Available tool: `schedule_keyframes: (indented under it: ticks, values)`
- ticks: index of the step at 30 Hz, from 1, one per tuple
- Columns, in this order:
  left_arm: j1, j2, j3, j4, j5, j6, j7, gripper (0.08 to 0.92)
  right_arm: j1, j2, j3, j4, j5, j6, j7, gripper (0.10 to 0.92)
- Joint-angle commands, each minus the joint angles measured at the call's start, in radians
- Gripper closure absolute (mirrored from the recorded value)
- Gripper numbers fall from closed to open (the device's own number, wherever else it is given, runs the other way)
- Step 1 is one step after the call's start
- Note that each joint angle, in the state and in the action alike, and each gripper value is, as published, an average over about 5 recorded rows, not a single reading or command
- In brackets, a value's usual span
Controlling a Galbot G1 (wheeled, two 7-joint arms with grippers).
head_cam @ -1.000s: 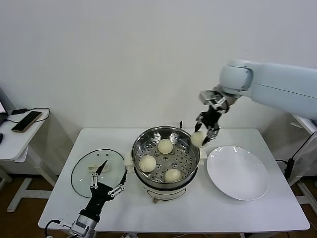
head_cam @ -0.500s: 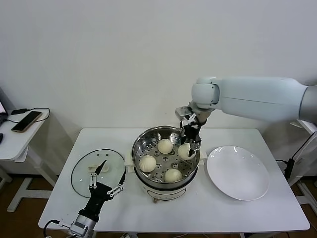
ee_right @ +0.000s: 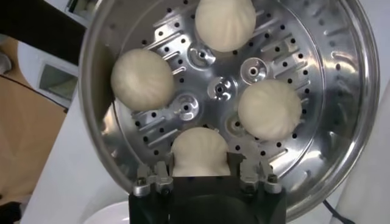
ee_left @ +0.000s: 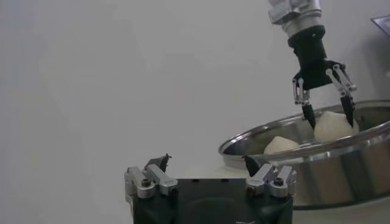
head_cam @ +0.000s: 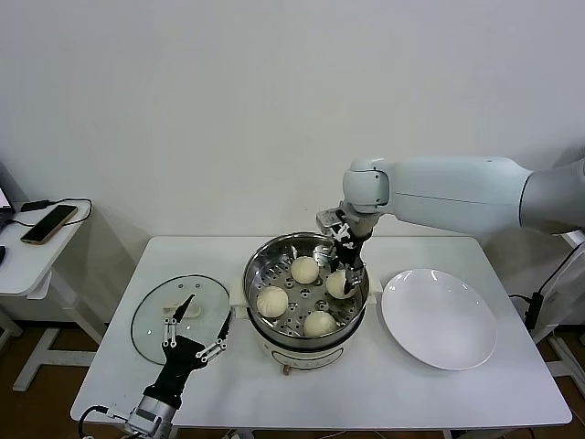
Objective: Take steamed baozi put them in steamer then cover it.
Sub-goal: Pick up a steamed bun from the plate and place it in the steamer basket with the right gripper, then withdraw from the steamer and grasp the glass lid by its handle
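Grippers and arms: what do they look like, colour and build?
The right arm has a smooth, rounded pale blue-white shell. The right gripper is black, with thin silver linkage fingers ending in dark pointed tips. The left gripper is the same build: black body, silver bolted knuckles, dark tips, with a silver wrist collar and a black cable behind it.

Steamer point(head_cam: 306, 315) mid-worktop point(head_cam: 366, 389), lid point(head_cam: 180, 318) left, plate point(head_cam: 439, 317) right.
Four baozi in the steamer: rear point(head_cam: 304, 269), left point(head_cam: 272, 301), front point(head_cam: 319, 323), right point(head_cam: 339, 283). Right end effector point(head_cam: 348, 272) inside the steamer, clamped on the right baozi. Left end effector point(head_cam: 198, 327) spread at the near-left, between lid and steamer.
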Motion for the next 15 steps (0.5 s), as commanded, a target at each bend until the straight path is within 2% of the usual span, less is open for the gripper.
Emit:
schedule_keyframes:
  ticks: [1, 7, 15]
  values:
    - [0.001, 0.0, -0.003, 0.003, 0.0, 0.0, -0.009, 0.177, -0.02, 0.014, -0.004, -0.018, -0.014, -0.006, 0.014, 0.394]
    - [0.002, 0.0, -0.006, 0.004, 0.0, 0.0, -0.013, 0.177, -0.011, 0.012, 0.0, -0.012, -0.033, -0.009, -0.026, 0.373]
    - [0.0, -0.002, -0.003, 0.003, 0.002, 0.003, -0.016, 0.177, -0.011, -0.013, 0.041, 0.001, -0.021, 0.0, -0.005, 0.218]
